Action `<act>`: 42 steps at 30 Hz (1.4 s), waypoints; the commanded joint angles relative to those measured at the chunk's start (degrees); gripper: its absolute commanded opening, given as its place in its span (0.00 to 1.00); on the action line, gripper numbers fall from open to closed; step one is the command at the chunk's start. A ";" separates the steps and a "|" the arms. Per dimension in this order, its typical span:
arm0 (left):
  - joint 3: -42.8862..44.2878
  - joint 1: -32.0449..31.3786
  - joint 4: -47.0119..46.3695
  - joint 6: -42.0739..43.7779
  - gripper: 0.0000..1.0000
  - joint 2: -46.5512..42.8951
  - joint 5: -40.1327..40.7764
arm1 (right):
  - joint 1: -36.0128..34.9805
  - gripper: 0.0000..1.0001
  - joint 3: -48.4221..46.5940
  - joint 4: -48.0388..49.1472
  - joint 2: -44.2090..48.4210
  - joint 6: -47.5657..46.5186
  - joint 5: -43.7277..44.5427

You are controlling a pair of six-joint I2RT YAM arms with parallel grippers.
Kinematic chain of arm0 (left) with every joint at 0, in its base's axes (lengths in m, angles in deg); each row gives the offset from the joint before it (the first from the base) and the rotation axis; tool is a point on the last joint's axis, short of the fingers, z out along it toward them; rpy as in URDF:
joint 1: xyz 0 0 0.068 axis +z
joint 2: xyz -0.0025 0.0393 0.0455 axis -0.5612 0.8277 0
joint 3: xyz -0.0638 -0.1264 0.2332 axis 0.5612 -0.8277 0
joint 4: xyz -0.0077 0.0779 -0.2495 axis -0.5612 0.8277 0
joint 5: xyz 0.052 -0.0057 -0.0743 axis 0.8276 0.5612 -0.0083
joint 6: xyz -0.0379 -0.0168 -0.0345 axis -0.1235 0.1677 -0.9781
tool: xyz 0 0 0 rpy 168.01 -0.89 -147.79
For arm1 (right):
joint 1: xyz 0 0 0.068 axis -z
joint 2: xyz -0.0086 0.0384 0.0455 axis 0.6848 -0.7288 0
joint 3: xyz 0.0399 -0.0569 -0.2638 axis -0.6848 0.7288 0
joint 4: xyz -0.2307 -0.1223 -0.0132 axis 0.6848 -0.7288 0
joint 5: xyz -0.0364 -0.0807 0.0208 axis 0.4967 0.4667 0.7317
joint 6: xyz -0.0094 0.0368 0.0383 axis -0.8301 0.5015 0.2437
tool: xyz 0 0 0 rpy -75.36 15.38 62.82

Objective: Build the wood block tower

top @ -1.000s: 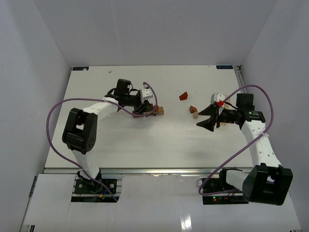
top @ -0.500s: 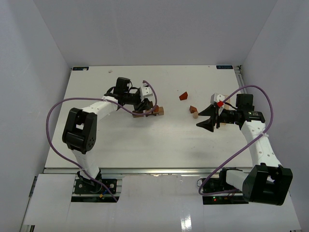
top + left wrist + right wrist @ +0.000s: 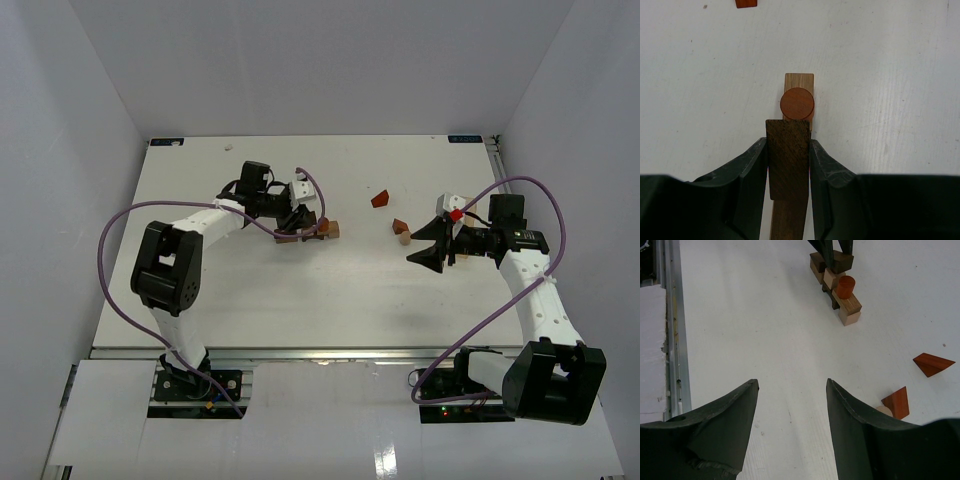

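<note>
The wood block tower (image 3: 312,230) is a low cluster of small blocks left of the table's middle; it also shows in the right wrist view (image 3: 836,285). My left gripper (image 3: 788,145) is shut on a dark brown block (image 3: 787,155), held over a dark base block. Just beyond it a reddish-brown cylinder (image 3: 797,103) stands on a tan block (image 3: 799,80). My right gripper (image 3: 792,385) is open and empty over bare table, apart from the tower. Two reddish-brown wedges (image 3: 932,363) (image 3: 897,401) lie to its right, the nearer one beside a pale block (image 3: 884,411).
In the top view one loose wedge (image 3: 380,199) lies right of the tower, another wedge with a pale block (image 3: 401,231) near my right gripper (image 3: 424,243). A metal rail (image 3: 671,320) runs along the table's edge. Grey walls enclose the table.
</note>
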 commanded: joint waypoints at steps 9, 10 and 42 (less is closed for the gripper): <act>0.27 0.39 0.34 1.26 0.03 0.54 -2.47 | -0.06 0.63 -0.17 0.63 0.72 -0.21 -0.83; 0.36 0.44 0.39 1.21 0.03 0.58 -2.47 | -0.06 0.63 -0.13 0.58 0.77 -0.21 -0.83; 0.38 0.45 0.60 0.91 0.24 0.80 -2.32 | -0.11 0.63 -0.32 0.54 0.72 -0.20 -0.57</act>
